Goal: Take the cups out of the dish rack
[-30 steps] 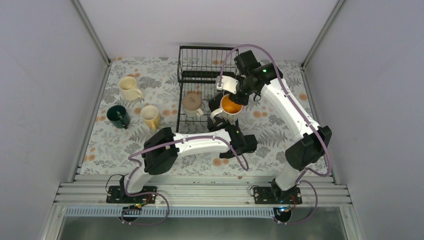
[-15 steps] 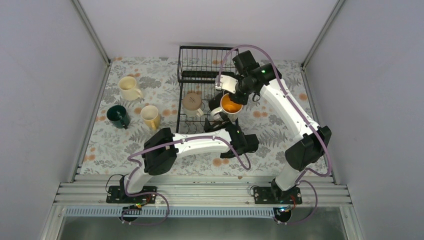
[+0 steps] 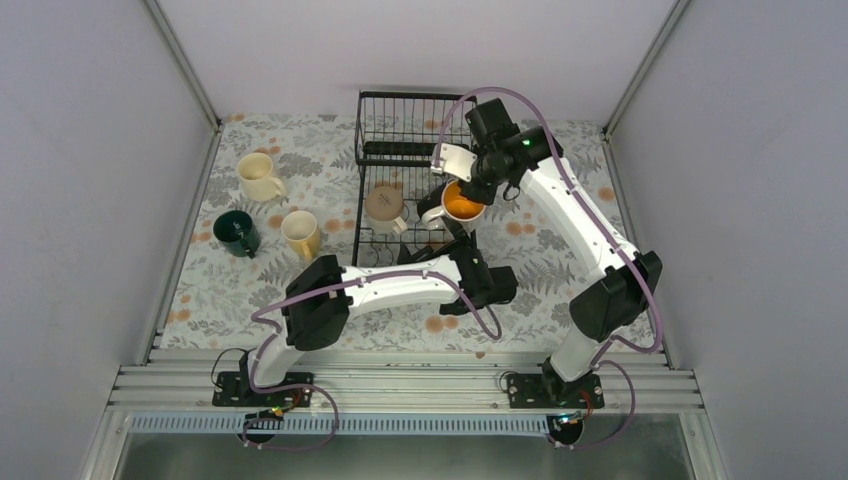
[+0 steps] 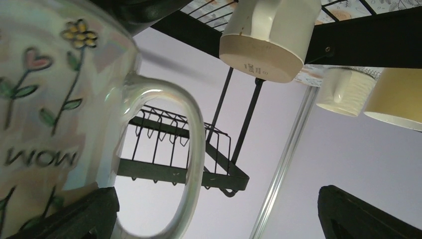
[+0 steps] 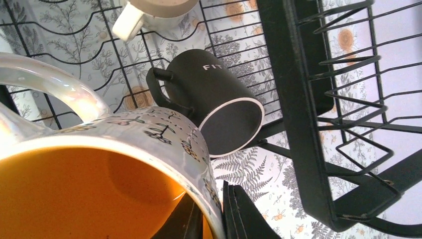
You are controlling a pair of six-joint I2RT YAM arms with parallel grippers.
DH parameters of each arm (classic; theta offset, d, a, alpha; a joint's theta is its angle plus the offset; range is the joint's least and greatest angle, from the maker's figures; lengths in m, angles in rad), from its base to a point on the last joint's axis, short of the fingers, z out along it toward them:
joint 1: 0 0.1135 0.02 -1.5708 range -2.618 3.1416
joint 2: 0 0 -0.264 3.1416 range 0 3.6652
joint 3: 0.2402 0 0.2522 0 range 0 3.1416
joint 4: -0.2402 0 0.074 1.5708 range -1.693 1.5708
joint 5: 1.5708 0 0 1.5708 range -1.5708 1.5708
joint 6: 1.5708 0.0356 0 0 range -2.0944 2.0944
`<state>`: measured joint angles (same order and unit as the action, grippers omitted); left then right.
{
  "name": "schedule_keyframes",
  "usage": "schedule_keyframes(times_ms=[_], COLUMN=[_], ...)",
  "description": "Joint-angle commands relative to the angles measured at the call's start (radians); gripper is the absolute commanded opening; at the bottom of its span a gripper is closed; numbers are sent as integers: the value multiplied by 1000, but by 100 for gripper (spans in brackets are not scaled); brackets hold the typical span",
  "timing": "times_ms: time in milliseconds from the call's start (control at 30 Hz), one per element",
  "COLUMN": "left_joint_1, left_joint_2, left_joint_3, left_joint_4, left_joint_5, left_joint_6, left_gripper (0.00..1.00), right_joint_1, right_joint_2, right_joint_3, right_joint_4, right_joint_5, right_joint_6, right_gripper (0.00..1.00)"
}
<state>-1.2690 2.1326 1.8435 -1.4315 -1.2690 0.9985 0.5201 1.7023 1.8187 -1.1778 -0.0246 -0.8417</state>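
Note:
My right gripper (image 3: 472,190) (image 5: 219,219) is shut on the rim of an off-white flowered cup (image 3: 460,205) (image 5: 99,169) with an orange inside, held over the dish rack (image 3: 400,112). My left gripper (image 3: 452,238) (image 4: 214,219) is open just below that cup, its handle (image 4: 191,149) near the left finger (image 4: 74,214) and touching neither. A black cup (image 5: 214,99) lies on its side in the rack. A tan cup (image 3: 385,205) (image 4: 263,45) stands upside down beside it.
On the flowered cloth left of the rack stand a cream cup (image 3: 258,176), a dark green cup (image 3: 236,232) and a yellow cup (image 3: 300,233). The raised basket section (image 5: 348,99) of the rack is at the back. Grey walls close in both sides.
My left gripper has opened and let go of the flowered cup's handle. The right gripper has carried the cup slightly back.

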Motion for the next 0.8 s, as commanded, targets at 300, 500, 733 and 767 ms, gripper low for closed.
schedule_keyframes(times_ms=[300,500,733,767], left_joint_1=[7,0,2,11], left_joint_2=[-237,-348,-456,-464], left_joint_3=[229,219,312,363], left_joint_4=[74,74,76,83], left_joint_5=[-109,-14,212,270], left_joint_6=[-43,-84,-134,-136], left_gripper=[100,100,100,100], right_joint_1=[39,24,-26,-39], right_joint_2=[-21,-11,-14,-17], right_joint_3=[-35,-9,17,25], right_joint_4=[-86,-91,-98,-100], right_joint_5=[-136,-147,-159,-166], right_joint_6=[75,102,129,130], right_gripper=[4,4,4,4])
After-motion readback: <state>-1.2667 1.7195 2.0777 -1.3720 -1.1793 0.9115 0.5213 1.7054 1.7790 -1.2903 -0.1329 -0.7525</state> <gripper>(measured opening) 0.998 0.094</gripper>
